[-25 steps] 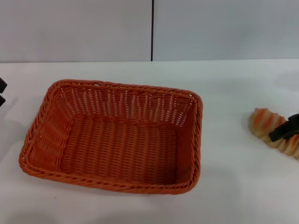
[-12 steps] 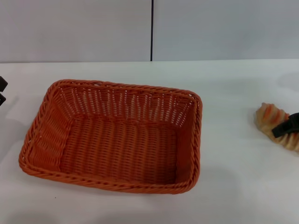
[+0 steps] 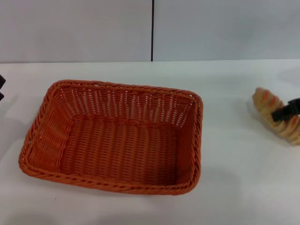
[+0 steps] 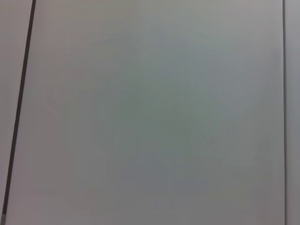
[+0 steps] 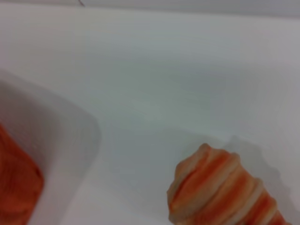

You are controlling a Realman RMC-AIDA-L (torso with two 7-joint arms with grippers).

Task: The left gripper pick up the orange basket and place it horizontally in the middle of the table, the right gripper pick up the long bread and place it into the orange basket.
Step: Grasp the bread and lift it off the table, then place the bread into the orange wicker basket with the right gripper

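the large rectangular orange woven basket sits on the plain white flat tabletop, lengthwise across the head view and roughly in the middle, nothing inside it. the elongated ridged loaf of cream-tan bread with orange stripes is well apart from it, at the far right edge of that view, tilted, with one end cut off by the frame. the slim black right gripper is pinched across the loaf's middle, a dark finger lying over the ridges; from the shadow beneath it in the wrist view the bread looks lifted just clear of the table, though that is a judgement.

the loaf looks light and probably a rigid replica; its ridges give the fingers something to bite on, so a hold across the narrow middle should carry it without slipping. gripped off-centre, it could swing or tip. the basket looks light but stiff, with openwork sides and a braided rim that would suit a pinch over one wall.

the angular black left gripper shows only as a sliver at the left edge, away from the basket; i cannot tell whether its fingers are spread or pressed together.

count: one basket, one loaf, two grippers.
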